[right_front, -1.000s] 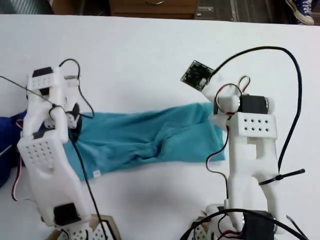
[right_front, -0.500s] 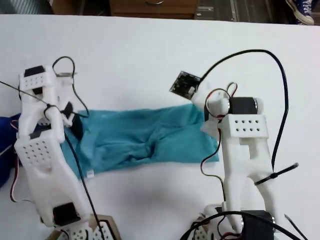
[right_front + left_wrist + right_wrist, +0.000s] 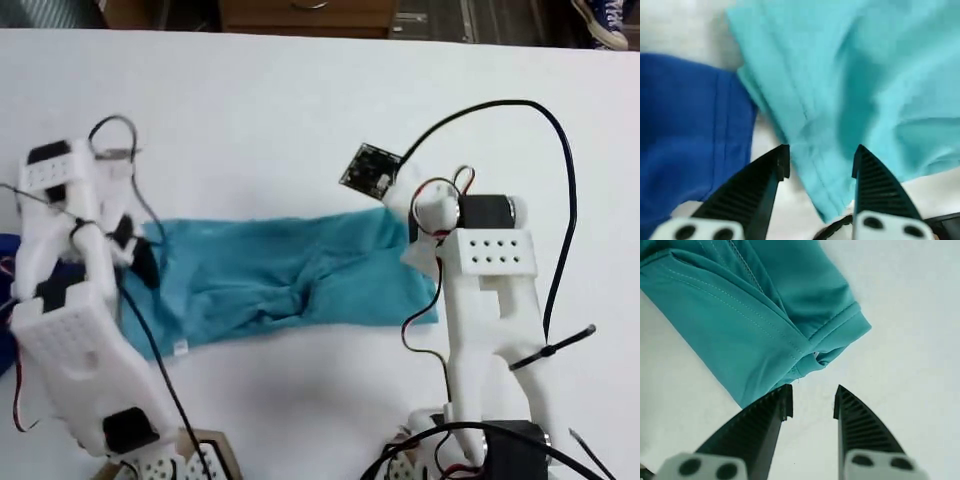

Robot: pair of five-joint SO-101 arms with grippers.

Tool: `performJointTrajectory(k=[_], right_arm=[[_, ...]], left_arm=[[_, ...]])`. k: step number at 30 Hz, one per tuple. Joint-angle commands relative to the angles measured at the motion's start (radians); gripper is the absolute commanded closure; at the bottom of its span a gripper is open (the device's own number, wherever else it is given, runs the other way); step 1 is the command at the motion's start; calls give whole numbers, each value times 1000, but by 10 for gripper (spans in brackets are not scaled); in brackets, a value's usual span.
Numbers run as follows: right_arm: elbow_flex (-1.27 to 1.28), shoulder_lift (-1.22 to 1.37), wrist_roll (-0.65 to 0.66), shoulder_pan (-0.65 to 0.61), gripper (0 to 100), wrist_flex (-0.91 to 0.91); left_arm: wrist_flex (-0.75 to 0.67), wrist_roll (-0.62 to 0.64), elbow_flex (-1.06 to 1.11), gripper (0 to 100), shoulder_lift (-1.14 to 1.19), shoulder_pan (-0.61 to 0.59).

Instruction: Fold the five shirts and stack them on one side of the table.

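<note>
Teal shirt (image 3: 290,280): lies on the white worktop (image 3: 300,100) as a long, rumpled band, already doubled over lengthwise by the look of it, with one arm at each end.
Left end effector (image 3: 821,152): released, fingers spread. It hangs over the teal shirt's edge at the end nearest the blue shirt (whether it touches the cloth I cannot tell). I'd say it sits there to take that end.
Right end effector (image 3: 812,392): also released, with nothing between the fingers. It hangs over bare worktop just off the teal shirt's stitched corner at the far end, probably lined up to take that corner.
Blue shirt (image 3: 685,135): just beside the teal shirt's left-arm end, apparently pushed aside to wait its turn.
Step in hand: a grip at both ends would let the band be folded end to end. The task looks early, since no stack is visible.
</note>
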Motion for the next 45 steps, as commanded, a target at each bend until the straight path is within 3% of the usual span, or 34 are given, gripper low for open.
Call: performJointTrajectory(k=[1,17,28,34,45], right_arm=[[-11,-53,-5,-2,851,2],[-11,-53,-8,-4,851,-15],[-11,-54,-8,-4,851,-12],[-11,-54,-8,-2,851,-10],[-9,-154,-8,-2,886,38]], left_arm=[[-71,-51,73,770,-72,-69],[-213,-58,114,769,-64,-11],[-149,26,113,775,29,75],[-103,25,93,979,37,153],[-68,26,73,980,28,192]])
